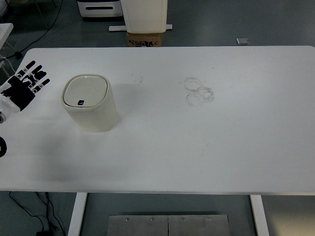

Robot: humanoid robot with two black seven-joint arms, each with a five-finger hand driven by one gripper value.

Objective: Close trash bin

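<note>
A cream trash bin [90,103] stands upright on the left part of the white table [197,147]. Its flat lid [84,92] lies shut, flush with the rim, with a small dark latch at the near edge. My left hand [23,86] hovers at the table's left edge, a short way left of the bin and apart from it. Its fingers are spread flat and hold nothing. My right arm does not show.
Faint ring marks [198,91] stain the table right of centre. Beyond the far edge stand a cardboard box [144,39] and a white cabinet [144,14] on the floor.
</note>
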